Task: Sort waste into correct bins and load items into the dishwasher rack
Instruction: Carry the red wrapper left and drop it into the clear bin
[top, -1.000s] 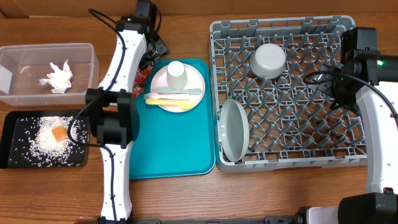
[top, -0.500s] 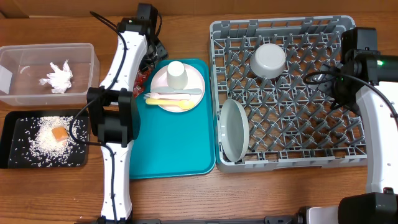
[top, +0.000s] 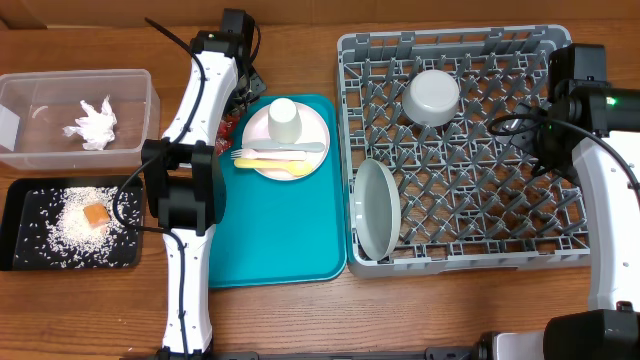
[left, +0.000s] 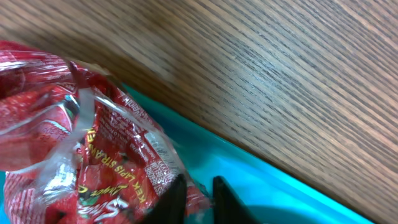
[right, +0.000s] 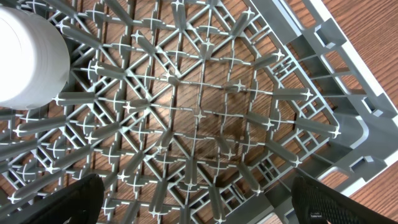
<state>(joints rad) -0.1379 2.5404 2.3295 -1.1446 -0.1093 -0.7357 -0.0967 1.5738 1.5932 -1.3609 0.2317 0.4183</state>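
Note:
A red crinkled wrapper (left: 81, 149) lies at the teal tray's far left corner and shows in the overhead view (top: 228, 122). My left gripper (left: 200, 200) is shut on its edge, with a bit of foil pinched between the black fingers. My right gripper (right: 205, 202) hangs open over the right rear part of the dishwasher rack (top: 460, 262), holding nothing. In the rack sit a grey bowl (top: 432, 95) and a grey plate (top: 377, 208) on edge. A pinkish plate (top: 315, 125) on the tray carries a white cup (top: 284, 118) and yellow and white cutlery (top: 275, 166).
The teal tray (top: 280, 240) lies between my left arm and the rack. At the far left stands a clear tub (top: 140, 80) with a white napkin (top: 92, 125). In front of it a black tray (top: 20, 200) holds rice (top: 65, 232) and an orange cube (top: 95, 215).
My left gripper's jaws have closed onto the red wrapper, and its wrist has dropped slightly toward the table. The right arm has stayed still.

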